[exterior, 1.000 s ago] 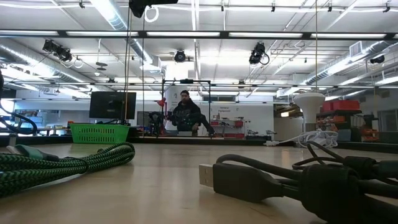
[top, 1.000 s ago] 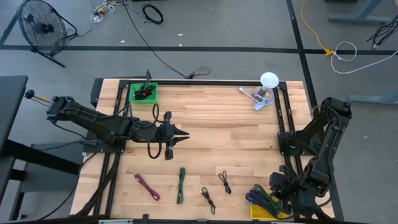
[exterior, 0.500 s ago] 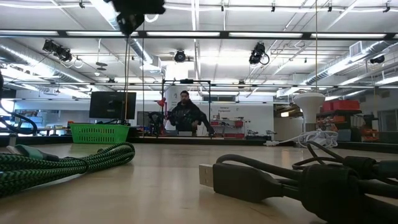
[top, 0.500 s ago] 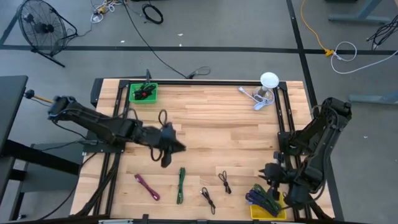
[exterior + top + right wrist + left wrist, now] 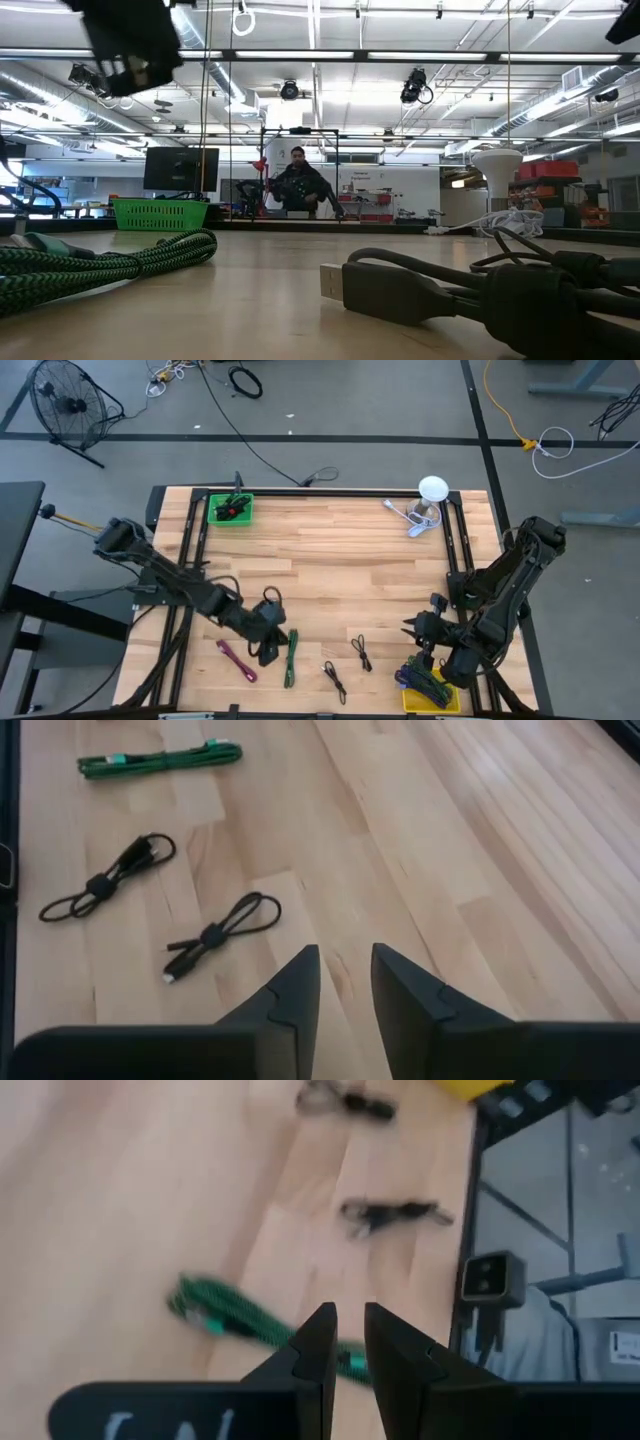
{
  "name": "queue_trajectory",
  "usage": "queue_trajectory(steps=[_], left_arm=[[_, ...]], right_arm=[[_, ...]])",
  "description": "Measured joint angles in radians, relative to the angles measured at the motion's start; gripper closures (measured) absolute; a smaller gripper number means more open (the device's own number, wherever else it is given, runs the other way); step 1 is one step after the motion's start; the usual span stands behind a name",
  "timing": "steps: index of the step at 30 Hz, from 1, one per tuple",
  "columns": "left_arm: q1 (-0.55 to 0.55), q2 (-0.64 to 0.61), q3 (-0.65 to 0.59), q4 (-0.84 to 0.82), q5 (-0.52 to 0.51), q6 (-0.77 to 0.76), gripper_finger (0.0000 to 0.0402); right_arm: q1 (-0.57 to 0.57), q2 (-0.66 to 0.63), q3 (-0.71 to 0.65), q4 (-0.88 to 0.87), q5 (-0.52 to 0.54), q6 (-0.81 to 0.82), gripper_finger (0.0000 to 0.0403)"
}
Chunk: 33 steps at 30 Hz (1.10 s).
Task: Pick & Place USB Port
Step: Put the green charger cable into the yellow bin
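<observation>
Hovering: left claw (image 5: 268,648) just beside green cable (image 5: 291,658), fingers narrowly parted.

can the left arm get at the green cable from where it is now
Probably yes. The left claw hangs just beside the green cable, which lies loose on the table; the purple cable and black cables lie apart from it.

Two dark, multi-jointed arms, left arm (image 5: 170,585) at frame left, right arm (image 5: 505,595) at frame right; black cable loops along the left; tapered matte-black fingers (image 5: 290,995) on each wrist.
</observation>
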<state>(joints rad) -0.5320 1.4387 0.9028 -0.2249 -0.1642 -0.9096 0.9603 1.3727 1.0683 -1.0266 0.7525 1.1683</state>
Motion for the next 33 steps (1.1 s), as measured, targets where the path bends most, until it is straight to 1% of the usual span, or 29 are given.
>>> queue_trajectory(steps=[4, 7, 10, 15, 18, 26, 30, 33], left_arm=[[-0.025, 0.085, 0.000, -0.002, 0.042, -0.103, 0.0344], [-0.033, 0.142, 0.000, -0.001, 0.080, -0.158, 0.0344], [-0.034, 0.182, 0.000, 0.002, 0.102, -0.180, 0.0344], [-0.032, 0.221, 0.000, 0.040, 0.109, -0.187, 0.0341], [-0.032, 0.226, 0.000, 0.060, 0.112, -0.200, 0.0325], [-0.032, 0.232, 0.000, 0.061, 0.043, -0.239, 0.0263], [-0.032, 0.264, 0.000, 0.058, 0.024, -0.310, 0.0243], [-0.032, 0.302, 0.000, 0.061, 0.002, -0.383, 0.0235]], right_arm=[[-0.013, 0.000, 0.000, 0.043, 0.005, -0.046, 0.0309], [-0.015, 0.000, 0.000, 0.073, 0.030, -0.075, 0.0309], [-0.015, 0.000, 0.000, 0.101, 0.052, -0.108, 0.0309], [-0.015, 0.000, 0.000, 0.124, 0.052, -0.134, 0.0309], [-0.015, 0.000, 0.000, 0.127, 0.053, -0.134, 0.0309], [-0.015, 0.000, 0.000, 0.134, 0.052, -0.134, 0.0309], [-0.015, 0.000, 0.000, 0.137, 0.052, -0.134, 0.0309], [-0.015, 0.000, 0.000, 0.137, 0.052, -0.134, 0.0309]])
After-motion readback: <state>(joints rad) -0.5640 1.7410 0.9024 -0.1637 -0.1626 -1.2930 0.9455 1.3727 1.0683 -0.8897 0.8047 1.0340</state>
